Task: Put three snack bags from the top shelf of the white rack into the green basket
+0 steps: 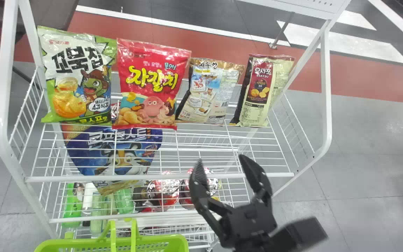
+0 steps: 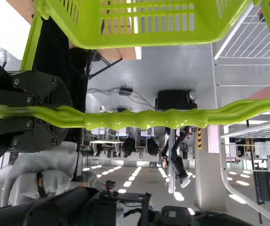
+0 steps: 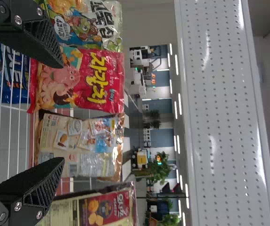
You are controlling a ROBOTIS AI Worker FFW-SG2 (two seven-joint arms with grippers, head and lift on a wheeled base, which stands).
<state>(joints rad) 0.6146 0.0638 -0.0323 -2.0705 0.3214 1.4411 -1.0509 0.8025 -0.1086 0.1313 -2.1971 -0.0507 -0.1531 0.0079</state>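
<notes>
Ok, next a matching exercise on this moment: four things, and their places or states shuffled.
1. red octopus-printed snack bag
2. blue tiger-printed snack bag
3. lime-green plastic basket
4. black two-fingered right hand

A. hanging from the black left hand
B. fingers apart, gripping nothing
C. second from left on the white wire top shelf
D. below that shelf

1-C, 2-D, 3-A, 4-B

Looks like a big open lab or office tbh: desks [image 2: 102, 141], strips of ceiling lights [image 2: 127, 184], plants [image 3: 160, 168], floor cables [image 2: 144, 98].
</notes>
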